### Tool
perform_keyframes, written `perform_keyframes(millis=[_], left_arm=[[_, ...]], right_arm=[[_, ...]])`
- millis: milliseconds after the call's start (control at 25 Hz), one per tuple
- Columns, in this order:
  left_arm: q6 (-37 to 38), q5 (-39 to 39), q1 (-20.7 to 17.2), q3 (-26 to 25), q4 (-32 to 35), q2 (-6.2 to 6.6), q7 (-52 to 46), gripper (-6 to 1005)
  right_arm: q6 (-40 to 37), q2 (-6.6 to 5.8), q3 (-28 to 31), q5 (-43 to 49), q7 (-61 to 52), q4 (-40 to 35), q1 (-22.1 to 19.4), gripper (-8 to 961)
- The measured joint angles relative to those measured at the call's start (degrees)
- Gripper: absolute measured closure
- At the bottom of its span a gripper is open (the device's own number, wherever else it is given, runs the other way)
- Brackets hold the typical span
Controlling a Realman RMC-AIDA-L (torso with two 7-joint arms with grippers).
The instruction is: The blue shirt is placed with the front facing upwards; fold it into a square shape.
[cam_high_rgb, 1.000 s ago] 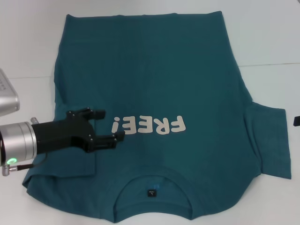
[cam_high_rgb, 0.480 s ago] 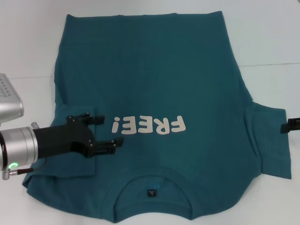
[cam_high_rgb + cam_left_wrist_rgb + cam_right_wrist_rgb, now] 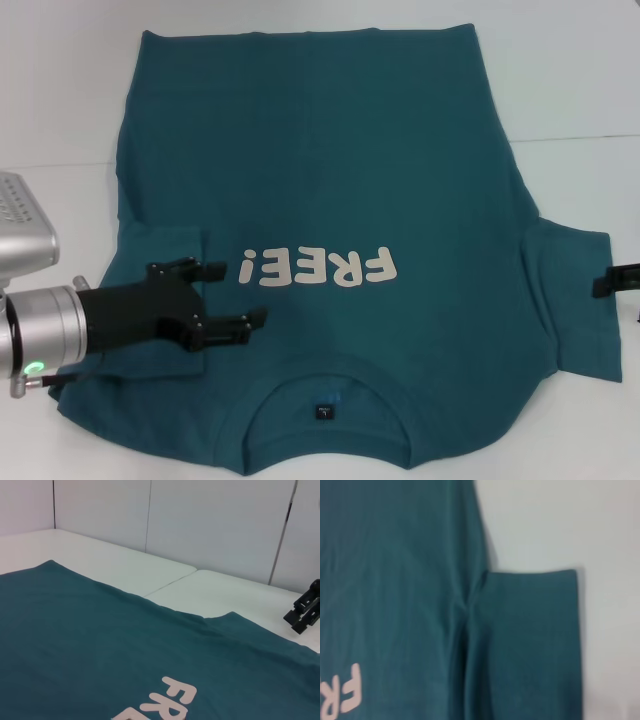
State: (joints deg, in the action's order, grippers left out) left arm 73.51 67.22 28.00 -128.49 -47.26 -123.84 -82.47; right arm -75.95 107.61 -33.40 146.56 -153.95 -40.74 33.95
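Blue shirt (image 3: 330, 200) spread front-up over the white counter (image 3: 570, 90), left tool (image 3: 228, 296) at lower left above the folded-in sleeve, fingers spread, right tool (image 3: 618, 280) at right edge beside the other sleeve, state indiscernible

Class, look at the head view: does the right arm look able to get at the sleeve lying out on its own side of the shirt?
Probably yes. The right gripper is already at the outer edge of that sleeve, which lies flat and uncovered on the table. The left gripper is far across the blue shirt.
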Motion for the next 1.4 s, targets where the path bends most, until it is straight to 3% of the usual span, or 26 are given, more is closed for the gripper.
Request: perform_keyframes(millis=[360, 840, 1400], left_arm=[[0.05, 0.01, 0.01, 0.00, 0.93, 0.00, 0.73, 111], [-0.06, 0.02, 0.35, -0.01, 1.66, 0.00, 0.77, 111], [-0.48, 0.02, 0.63, -0.01, 1.73, -0.08, 0.73, 112]], right_arm=[[2.62, 0.19, -0.09, 0.43, 0.04, 1.32, 0.13, 54], [4.17, 1.91, -0.06, 0.10, 0.07, 2.89, 1.19, 55], [4.58, 1.48, 0.64, -5.33, 1.24, 4.43, 0.57, 57]])
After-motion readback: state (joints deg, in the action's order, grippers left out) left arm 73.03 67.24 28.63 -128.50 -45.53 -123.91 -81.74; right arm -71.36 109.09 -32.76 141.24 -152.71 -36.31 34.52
